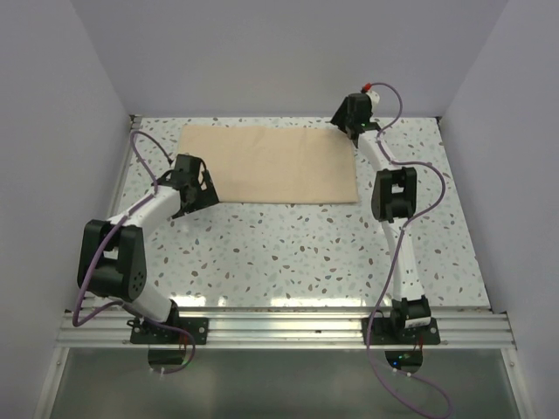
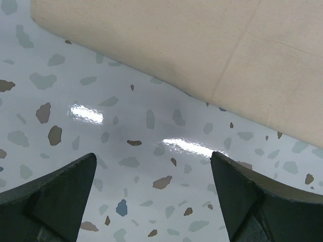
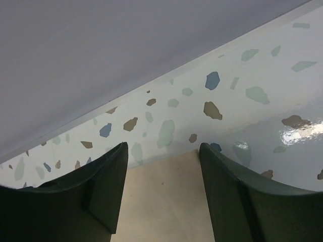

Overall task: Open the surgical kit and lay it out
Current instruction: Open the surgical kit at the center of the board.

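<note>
The tan cloth wrap (image 1: 272,163) lies folded flat as a long rectangle at the back of the speckled table. My left gripper (image 1: 203,190) is open, low over the table just off the wrap's near-left corner; the wrap's edge (image 2: 202,45) shows beyond its fingers (image 2: 60,191). My right gripper (image 1: 349,127) is open at the wrap's far-right corner, with the cloth corner (image 3: 166,201) between its fingers (image 3: 101,186). The steel tray, forceps and tweezers are not in view.
The grey back wall (image 3: 126,45) stands close beyond my right gripper. Side walls (image 1: 52,131) enclose the table on left and right. The aluminium rail (image 1: 279,327) with both arm bases runs along the near edge.
</note>
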Action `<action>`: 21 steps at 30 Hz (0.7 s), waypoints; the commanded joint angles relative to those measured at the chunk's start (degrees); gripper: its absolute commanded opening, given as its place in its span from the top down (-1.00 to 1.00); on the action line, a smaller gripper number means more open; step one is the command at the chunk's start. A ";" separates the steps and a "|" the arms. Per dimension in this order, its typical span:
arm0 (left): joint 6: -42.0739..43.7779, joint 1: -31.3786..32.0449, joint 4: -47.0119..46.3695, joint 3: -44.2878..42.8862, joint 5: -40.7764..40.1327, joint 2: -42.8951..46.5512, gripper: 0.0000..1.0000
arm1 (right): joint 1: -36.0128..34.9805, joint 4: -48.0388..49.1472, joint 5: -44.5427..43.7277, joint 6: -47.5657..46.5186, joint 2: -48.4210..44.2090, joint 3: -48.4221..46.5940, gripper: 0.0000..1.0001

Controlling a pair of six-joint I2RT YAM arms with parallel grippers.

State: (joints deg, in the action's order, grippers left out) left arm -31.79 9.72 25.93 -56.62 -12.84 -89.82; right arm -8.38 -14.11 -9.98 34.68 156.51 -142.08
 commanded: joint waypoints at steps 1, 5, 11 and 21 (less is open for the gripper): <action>1.99 -0.22 -0.27 0.19 -1.31 2.46 -0.99 | -0.14 1.01 -3.46 -2.68 -1.38 0.31 -0.25; 2.43 -0.31 -0.36 0.46 -1.49 2.46 -0.99 | 0.03 0.31 -5.92 -5.05 -2.70 1.98 -0.25; 2.87 -0.31 -0.44 0.98 -1.49 2.54 -0.99 | 0.38 -0.22 -6.37 -5.76 -2.44 2.95 -0.25; 2.52 -0.31 -0.62 1.69 -1.31 2.37 -0.99 | 0.30 1.10 -5.76 -5.85 -2.00 1.02 0.24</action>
State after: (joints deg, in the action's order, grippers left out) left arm -30.28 9.72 25.87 -55.37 -13.45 -88.90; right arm -8.23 -13.96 -14.52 29.52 156.44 -139.26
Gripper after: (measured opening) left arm 0.994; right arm 0.415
